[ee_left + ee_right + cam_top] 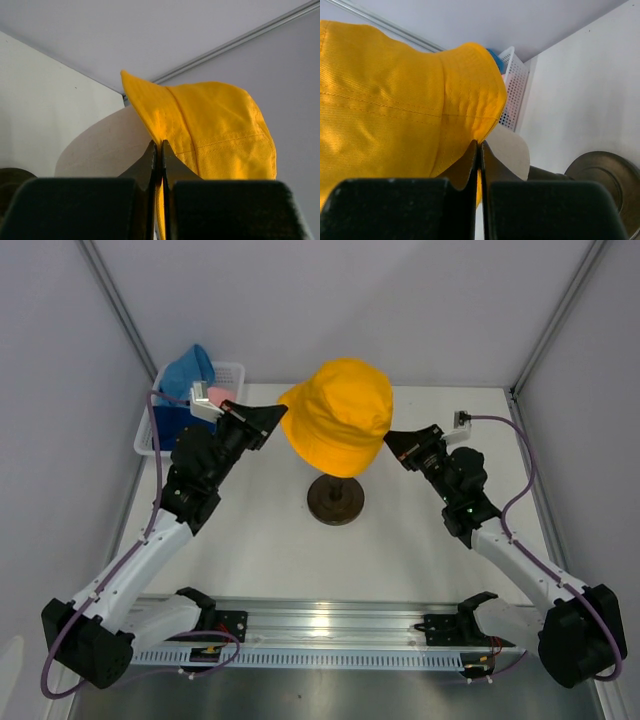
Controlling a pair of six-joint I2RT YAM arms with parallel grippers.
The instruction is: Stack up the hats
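Table (260, 560) is white, walled w/ grey panels; a metal rail (320, 625) runs along its near edge and carries both arm bases. L arm (150, 550) reaches up and in from the near-left corner; R arm (520, 560) does the same from the near right; both meet at mid-table, one on each side of the yellow hat (340, 415).

Yellow hat sits over the head (105, 145) at table centre, crown up, tilted a bit; from above it hides the head fully, and only the dark round base (335, 500) shows beneath; in the L wrist view the cream head shows under the lifted brim.

White basket (232, 370) stands at the far-left corner, well apart from the head; inside it the blue hat (188, 370) pokes up at the back, the navy hat (170, 425) lies at the near-left, partly behind the L arm, and the pink hat (218, 397) shows as a small patch just beside the L wrist.

L gripper (275, 418) is at the hat's left brim; fingers pinched together w/ a strip of yellow cloth between them. R gripper (392, 443) is at the right brim; likewise clamped on the brim edge, yellow cloth showing in the slit between its fingers.
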